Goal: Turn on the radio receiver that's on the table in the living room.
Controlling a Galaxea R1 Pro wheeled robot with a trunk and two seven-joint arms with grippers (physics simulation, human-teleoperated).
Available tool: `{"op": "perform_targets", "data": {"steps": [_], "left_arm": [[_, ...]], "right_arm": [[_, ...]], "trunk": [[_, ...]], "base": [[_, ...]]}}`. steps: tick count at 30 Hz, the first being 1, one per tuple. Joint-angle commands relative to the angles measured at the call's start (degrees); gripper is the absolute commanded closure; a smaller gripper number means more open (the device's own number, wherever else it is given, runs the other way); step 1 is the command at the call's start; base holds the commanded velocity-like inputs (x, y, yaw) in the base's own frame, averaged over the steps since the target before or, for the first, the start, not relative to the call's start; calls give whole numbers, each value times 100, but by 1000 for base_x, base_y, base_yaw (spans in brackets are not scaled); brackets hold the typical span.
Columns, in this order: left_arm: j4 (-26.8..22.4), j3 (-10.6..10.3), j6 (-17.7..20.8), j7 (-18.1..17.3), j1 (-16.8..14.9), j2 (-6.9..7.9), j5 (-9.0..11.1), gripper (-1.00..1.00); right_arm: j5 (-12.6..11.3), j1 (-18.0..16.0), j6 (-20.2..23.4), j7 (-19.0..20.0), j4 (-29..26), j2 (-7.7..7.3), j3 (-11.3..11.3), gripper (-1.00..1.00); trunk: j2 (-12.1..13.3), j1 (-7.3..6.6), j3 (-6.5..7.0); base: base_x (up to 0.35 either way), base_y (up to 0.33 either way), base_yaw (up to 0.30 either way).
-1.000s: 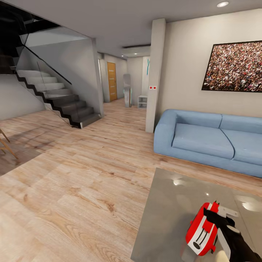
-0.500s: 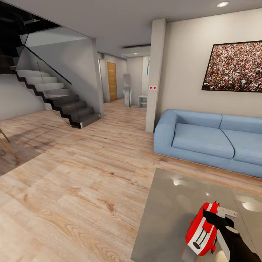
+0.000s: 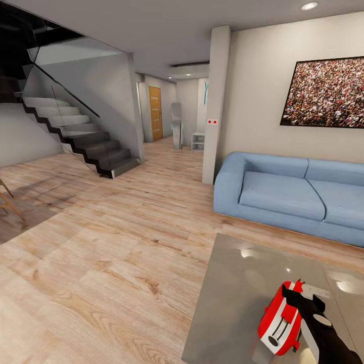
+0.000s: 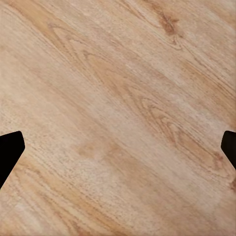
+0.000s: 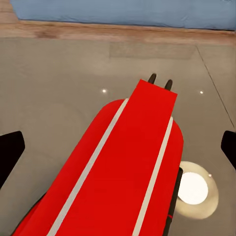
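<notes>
- Staircase [image 3: 76,136]: dark treads against the far wall, well to the left of the table; wooden floor [image 3: 101,253] spreads between them.
- Left gripper [image 4: 118,147]: in the left wrist view its two dark fingertips sit at opposite edges, spread wide; bare floor planks lie between them and nothing is held.
- Table [image 3: 232,293]: glossy grey top, near the blue sofa [image 3: 288,194], which stands beyond its far edge.
- Radio receiver [image 3: 279,316]: red with white stripes, resting on the table toward its near right part; dial face turned toward the near side.
- Right gripper [image 3: 303,301]: black, just beside and over the radio's right side; in the right wrist view the radio [image 5: 123,172] lies between the wide-spread fingertips; whether they touch it cannot be told.
</notes>
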Motion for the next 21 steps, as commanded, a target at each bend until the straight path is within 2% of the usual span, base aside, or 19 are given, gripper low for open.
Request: {"op": "perform_targets", "data": {"steps": [1, 21], "left_arm": [[0, -2, 0, 0, 0, 0, -2, -100], [0, 1, 0, 0, 0, 0, -3, -100]], "right_arm": [[-1, 0, -3, 2, 0, 0, 0, -100], [-7, 0, -6, 70, 7, 0, 13, -100]], "trunk": [[0, 0, -2], [0, 0, -175]], "base": [[0, 0, 0], [0, 0, 0]]}}
